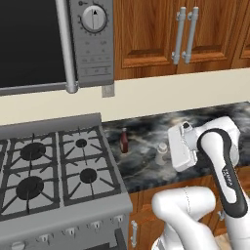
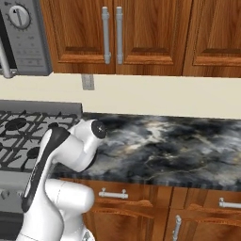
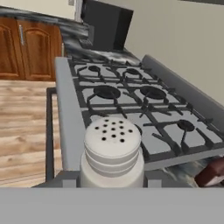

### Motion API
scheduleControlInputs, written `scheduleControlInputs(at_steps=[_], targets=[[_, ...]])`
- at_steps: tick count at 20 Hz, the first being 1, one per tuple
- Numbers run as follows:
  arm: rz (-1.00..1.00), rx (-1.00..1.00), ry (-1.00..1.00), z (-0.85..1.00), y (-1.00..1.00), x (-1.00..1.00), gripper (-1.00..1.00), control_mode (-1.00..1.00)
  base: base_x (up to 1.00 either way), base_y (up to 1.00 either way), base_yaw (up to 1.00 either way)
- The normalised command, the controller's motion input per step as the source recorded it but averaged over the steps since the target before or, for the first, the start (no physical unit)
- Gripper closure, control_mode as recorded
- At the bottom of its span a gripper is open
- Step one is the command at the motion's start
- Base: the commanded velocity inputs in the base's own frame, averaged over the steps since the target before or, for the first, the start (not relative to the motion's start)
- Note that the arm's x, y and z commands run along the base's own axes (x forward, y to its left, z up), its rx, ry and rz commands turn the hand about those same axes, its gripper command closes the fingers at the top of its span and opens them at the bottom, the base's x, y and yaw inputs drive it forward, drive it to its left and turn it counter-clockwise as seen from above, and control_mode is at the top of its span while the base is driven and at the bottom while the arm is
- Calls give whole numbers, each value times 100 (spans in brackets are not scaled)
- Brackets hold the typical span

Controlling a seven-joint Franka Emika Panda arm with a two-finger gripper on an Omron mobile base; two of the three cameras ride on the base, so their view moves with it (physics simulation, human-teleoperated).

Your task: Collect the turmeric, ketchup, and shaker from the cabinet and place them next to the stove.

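One shaker (image 3: 112, 151) — one ketchup (image 1: 124, 141).

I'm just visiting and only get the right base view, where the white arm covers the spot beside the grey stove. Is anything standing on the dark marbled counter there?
Observer: Yes. A small white-grey shaker with a rounded cap is held in the gripper over the counter, right of the stove.
Operator: Anything else?
Observer: A slim dark red-brown ketchup bottle stands between the shaker and the stove, apart from both.
Operator: Where is the robot's hand?
Observer: The gripper is low at the shaker, on its side away from the stove. It grips it.
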Motion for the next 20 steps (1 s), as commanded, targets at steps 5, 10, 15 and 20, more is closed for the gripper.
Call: scheduleControlInputs(at_steps=[5, 10, 15, 20], targets=[[5, 0, -6, -36, 6, 57, 100, -100, 0, 0, 0], [7, 2, -1, -32, 11, 50, 100, -100, 0, 0, 0], [14, 6, 0, -31, 7, 49, 100, -100, 0, 0, 0], [22, 6, 4, -25, 0, 46, 100, -100, 0, 0, 0]])
